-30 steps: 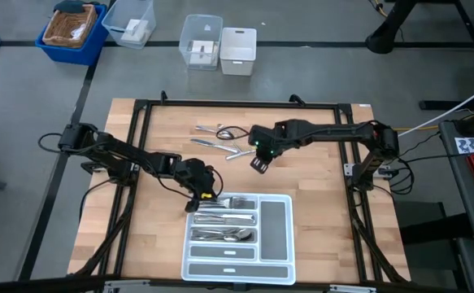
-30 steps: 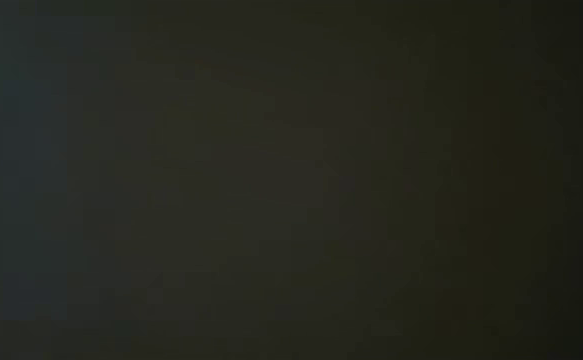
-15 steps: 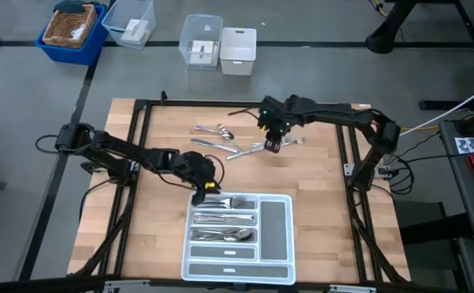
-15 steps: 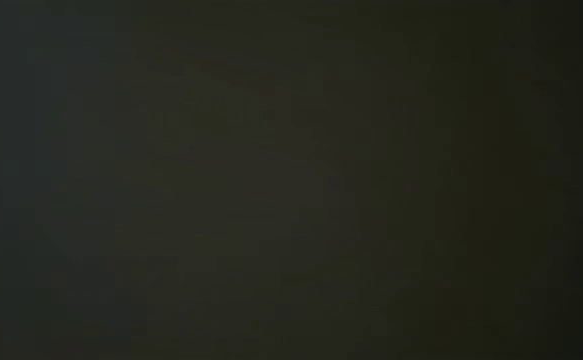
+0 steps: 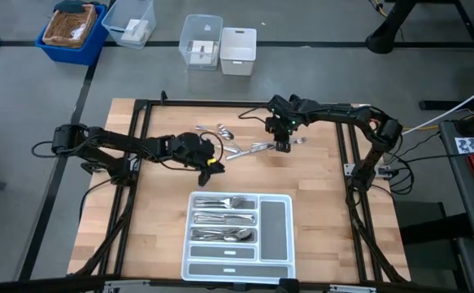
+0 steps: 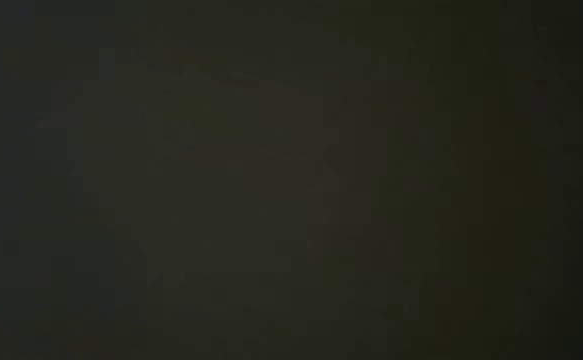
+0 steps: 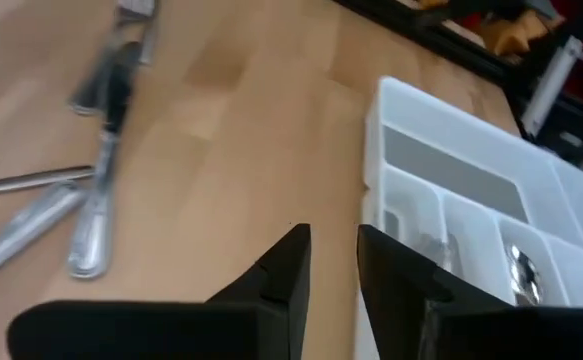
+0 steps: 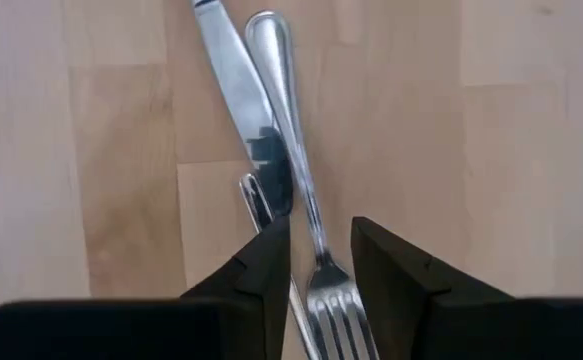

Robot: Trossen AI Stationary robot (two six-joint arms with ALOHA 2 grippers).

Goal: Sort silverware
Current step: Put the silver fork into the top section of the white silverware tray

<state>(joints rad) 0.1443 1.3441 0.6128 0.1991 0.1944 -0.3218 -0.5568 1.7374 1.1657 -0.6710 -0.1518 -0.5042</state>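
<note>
From above, my left gripper point(image 5: 213, 165) hangs over the pale wooden desk point(image 5: 155, 220), at about twelve o'clock from the white compartmented plastic tray point(image 5: 279, 224) and clear of it. My right gripper point(image 5: 281, 145) hangs at about three o'clock of the loose shiny silver metal silverware point(image 5: 235, 149) scattered toward the desk's far side, right over its nearest pieces. The tray's left compartments already hold sorted pieces point(image 5: 224, 218); its long right compartment shows only grey lining. Beyond the desk, on the floor, stand a blue bin point(image 5: 72, 28) and three clear or white plastic boxes point(image 5: 220, 45).

The low view is dark; I can read nothing there.

Through my left wrist camera, my two dark fingers point(image 7: 289, 270) stand a narrow gap apart with nothing between them, so the gripper is open and empty. The tray point(image 7: 471, 200) lies just ahead at about two o'clock, with a few metal pieces point(image 7: 519, 270) visible in its compartments, and loose silverware handles point(image 7: 96, 210) lie on the wood at about ten o'clock.

Through my right wrist camera, my fingers point(image 8: 266, 270) are parted, straddling a silver fork point(image 8: 301, 200) whose tines point toward me. A silver knife point(image 8: 241, 110) lies just beside the fork, touching it, its blade pointing toward me. I cannot tell whether my fingers touch the fork; nothing is lifted.
</note>
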